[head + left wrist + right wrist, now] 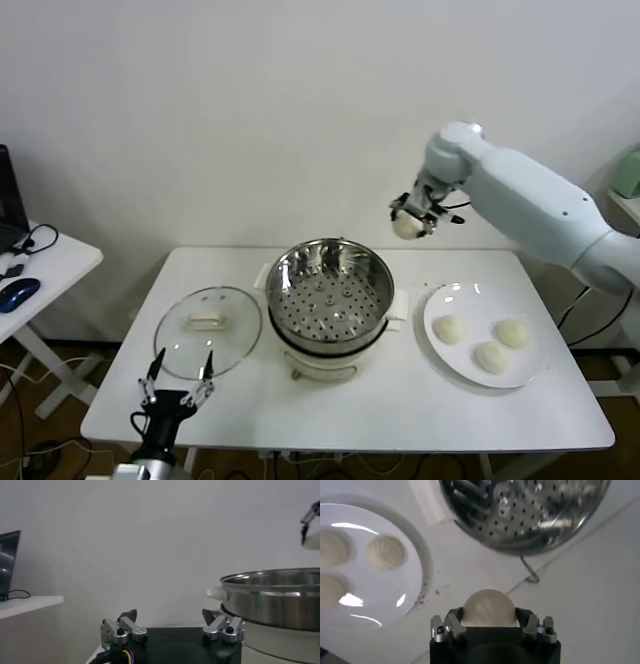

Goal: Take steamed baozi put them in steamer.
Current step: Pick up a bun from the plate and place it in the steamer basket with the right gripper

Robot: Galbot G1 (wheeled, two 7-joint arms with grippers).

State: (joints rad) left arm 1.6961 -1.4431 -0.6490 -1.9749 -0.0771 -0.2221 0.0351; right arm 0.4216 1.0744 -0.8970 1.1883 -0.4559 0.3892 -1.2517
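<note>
My right gripper (408, 224) hangs high in the air, right of the steamer and behind the plate, shut on one cream-white steamed baozi (487, 608). The same baozi (405, 227) shows between its fingers in the head view. Three more baozi (449, 329) (512, 332) (491, 357) lie on the white plate (530, 370). The steamer (328, 290), a shiny perforated steel basket on a white pot base, stands mid-table with nothing in it; its holed bottom (530, 510) shows below the held bun. My left gripper (180, 385) is parked open near the table's front left corner.
A flat glass lid (207, 332) lies left of the steamer, just beyond the left gripper. A side table with a blue mouse (18, 292) and cables stands at far left. The white wall runs close behind the table.
</note>
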